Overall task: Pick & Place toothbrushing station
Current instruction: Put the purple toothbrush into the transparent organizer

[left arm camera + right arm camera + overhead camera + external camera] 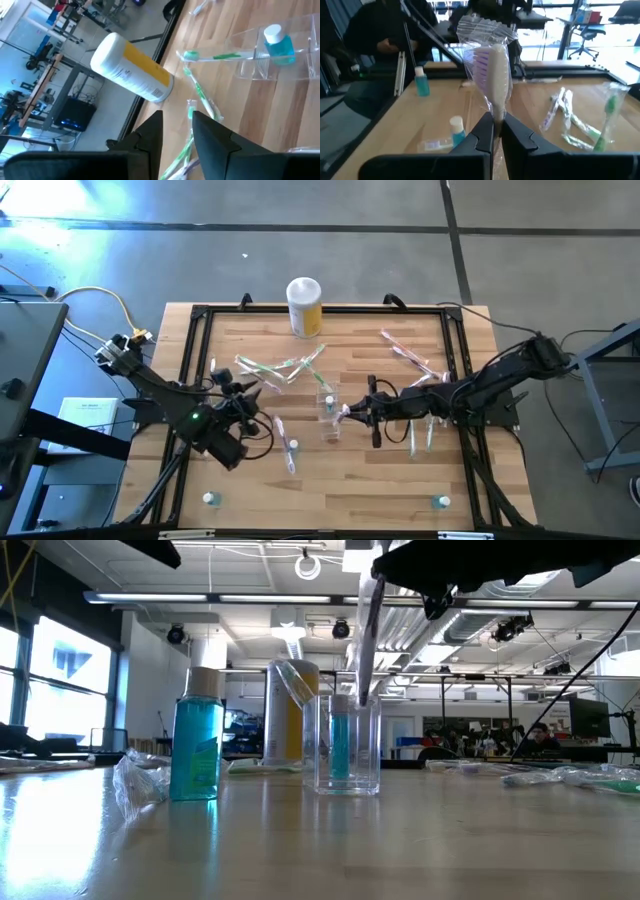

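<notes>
The scene is brightly lit by ceiling lamps [307, 566] and windows [62, 680]. Glare is reflected off the tabletop [300, 840]. The near tabletop is rendered blurred.

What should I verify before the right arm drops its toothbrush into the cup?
1. Right end effector shut on the wrapped toothbrush: ok.
2. Toothbrush above the clear cup, tip at its rim in the low view: ok.
3. Tip actually inside the cup mouth: cannot tell.
4. Cup upright on the table: ok.
5. Room in the cup: it already holds a small blue bottle; cannot tell if the brush fits beside it.
6. Left end effector away from the cup, over loose green brushes: ok.
</notes>
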### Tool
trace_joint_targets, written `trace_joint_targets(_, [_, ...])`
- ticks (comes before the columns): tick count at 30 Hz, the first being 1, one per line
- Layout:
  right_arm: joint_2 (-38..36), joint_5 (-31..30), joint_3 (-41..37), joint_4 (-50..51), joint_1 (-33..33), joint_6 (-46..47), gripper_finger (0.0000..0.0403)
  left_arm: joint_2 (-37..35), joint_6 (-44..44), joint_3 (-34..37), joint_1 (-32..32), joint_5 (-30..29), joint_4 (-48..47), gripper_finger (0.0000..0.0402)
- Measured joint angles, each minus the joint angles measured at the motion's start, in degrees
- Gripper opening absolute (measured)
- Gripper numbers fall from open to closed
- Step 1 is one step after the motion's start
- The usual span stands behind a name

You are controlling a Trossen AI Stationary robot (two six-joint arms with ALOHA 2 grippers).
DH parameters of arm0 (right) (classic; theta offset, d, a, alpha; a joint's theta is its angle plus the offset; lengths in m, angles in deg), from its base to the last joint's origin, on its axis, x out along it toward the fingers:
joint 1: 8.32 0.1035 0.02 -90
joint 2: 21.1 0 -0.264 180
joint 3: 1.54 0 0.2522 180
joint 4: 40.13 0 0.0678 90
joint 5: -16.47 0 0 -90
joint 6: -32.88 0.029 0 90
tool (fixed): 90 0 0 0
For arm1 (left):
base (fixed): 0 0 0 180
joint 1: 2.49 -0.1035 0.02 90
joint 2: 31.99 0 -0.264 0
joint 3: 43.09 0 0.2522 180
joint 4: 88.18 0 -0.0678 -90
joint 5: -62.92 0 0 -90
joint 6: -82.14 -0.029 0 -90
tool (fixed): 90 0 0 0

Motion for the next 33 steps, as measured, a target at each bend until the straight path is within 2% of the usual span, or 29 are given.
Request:
trace_joint_targets(6, [1.2, 0.1, 0.0, -0.1, -0.3, 0.1, 0.0011, -5.8, -0.9, 0.0, 0.3, -2.6, -3.8, 0.0095])
trace_joint_targets(11, [1.9, 0.0, 0.0, -1.1, -0.5, 0.5, 0.0011, -13.6, -7.6, 0.0, 0.2, -4.4, -4.8, 0.0095])
trace_joint_targets(15, [1.9, 0.2, 0.0, -1.4, -0.8, 0.5, 0.0011, -20.2, -6.2, 0.1, 0.3, -6.9, -4.8, 0.0095])
trace_joint_targets(19, [1.9, 0.2, 0.0, -1.1, -1.0, 0.5, 0.0011, -27.3, -4.8, 5.9, 0.3, -8.6, -1.2, 0.0095])
trace_joint_targets(25, [3.0, -0.2, 0.0, -1.4, -1.4, 0.6, 0.0011, -37.2, -7.3, 23.9, 0.3, -8.9, 15.8, 0.0095])
trace_joint_targets(29, [3.9, -0.1, 0.0, -1.7, -2.5, 2.2, 0.0011, -41.4, -15.7, 35.6, 0.3, -7.1, 33.2, 0.0095])
trace_joint_targets(33, [4.0, -0.2, 0.0, -0.3, -3.1, 3.2, 0.0011, -42.4, -27.1, 43.3, 0.3, -0.9, 51.8, 0.0095])
